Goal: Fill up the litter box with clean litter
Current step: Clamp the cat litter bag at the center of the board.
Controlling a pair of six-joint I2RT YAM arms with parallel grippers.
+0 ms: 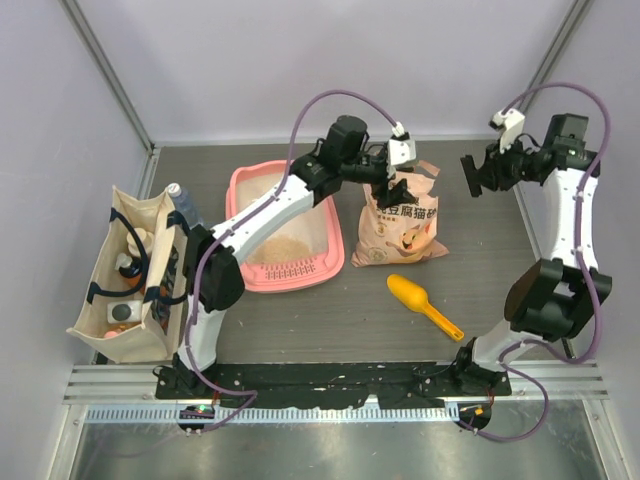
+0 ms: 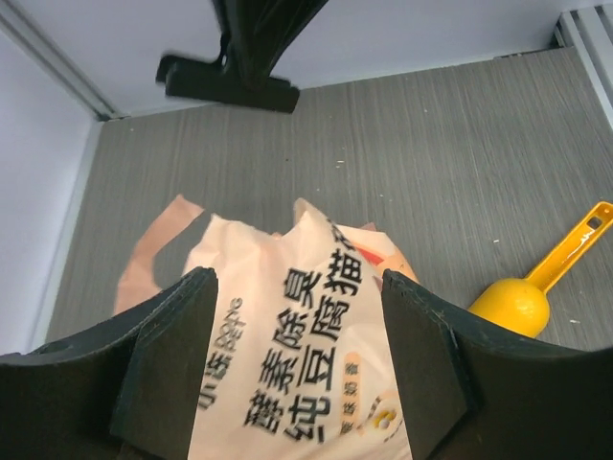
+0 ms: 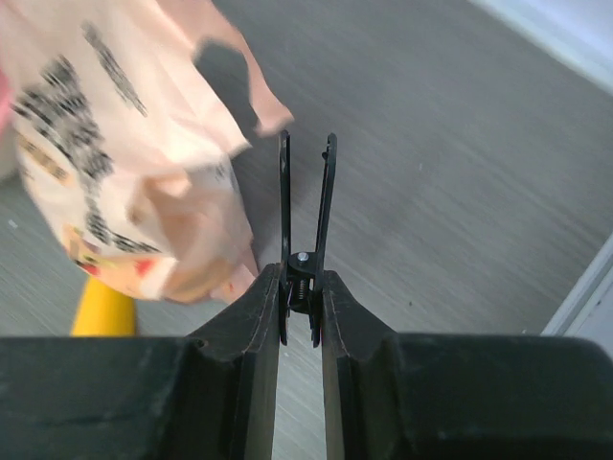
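Note:
The pink litter box (image 1: 243, 190) lies at the back left of the table, with a tan patch of clean litter (image 1: 288, 244) on its floor. To its right stands the peach litter bag (image 1: 402, 225). My left gripper (image 1: 383, 172) is over the bag's top, open. In the left wrist view the bag (image 2: 287, 316) rises between my left gripper's (image 2: 299, 280) spread fingers. My right gripper (image 1: 478, 172) hangs right of the bag. In the right wrist view, my right gripper (image 3: 300, 278) is shut on a black spring clip (image 3: 306, 206), with the bag (image 3: 115, 163) to its left.
A yellow-orange scoop (image 1: 422, 302) lies in front of the bag, its handle toward the near right. A beige tote bag (image 1: 130, 275) with bottles stands at the left edge. The walls of the enclosure close in the back and both sides.

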